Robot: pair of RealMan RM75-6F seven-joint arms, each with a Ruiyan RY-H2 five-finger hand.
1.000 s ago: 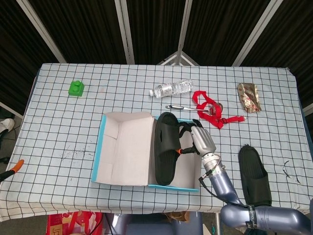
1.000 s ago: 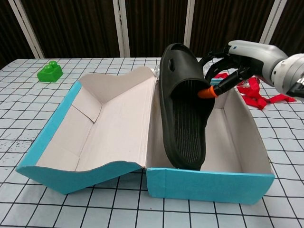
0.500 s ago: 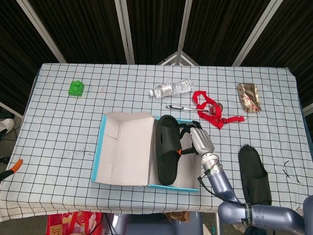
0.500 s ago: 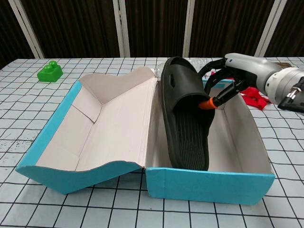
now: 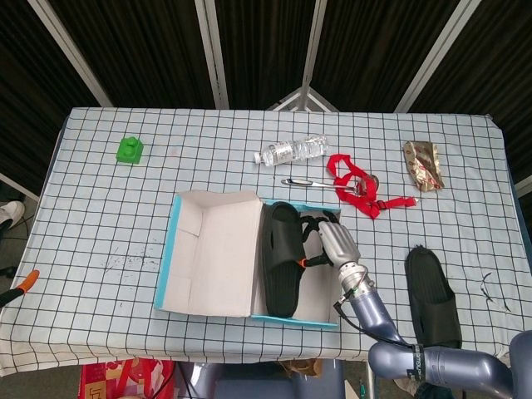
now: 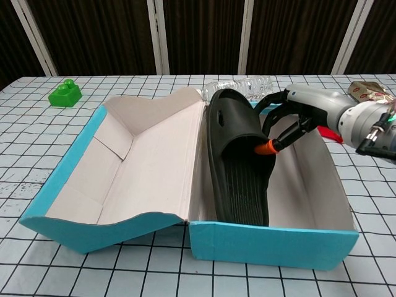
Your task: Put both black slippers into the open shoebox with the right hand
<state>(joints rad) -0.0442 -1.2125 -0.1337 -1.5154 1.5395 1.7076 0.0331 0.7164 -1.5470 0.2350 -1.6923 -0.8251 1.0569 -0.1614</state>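
Note:
One black slipper [image 5: 281,256] [image 6: 237,162] lies inside the open blue shoebox [image 5: 172,253] [image 6: 272,241], along the left side of its tray, strap up and tilted. My right hand [image 5: 332,239] [image 6: 289,119] grips the slipper's strap from the right, its orange-tipped thumb at the strap's opening. The second black slipper [image 5: 432,295] lies on the table to the right of the box, near the front edge. A finger of my left hand shows at the left edge of the head view.
The box lid [image 6: 124,167] stands open to the left. Behind the box lie a water bottle [image 5: 293,150], a spoon [image 5: 306,183], a red strap [image 5: 359,188] and a foil packet [image 5: 422,164]. A green block [image 5: 129,150] sits far left.
My right hand has lowered the slipper from a raised, steep pose down into the box tray, and the hand itself has sunk between the box walls.

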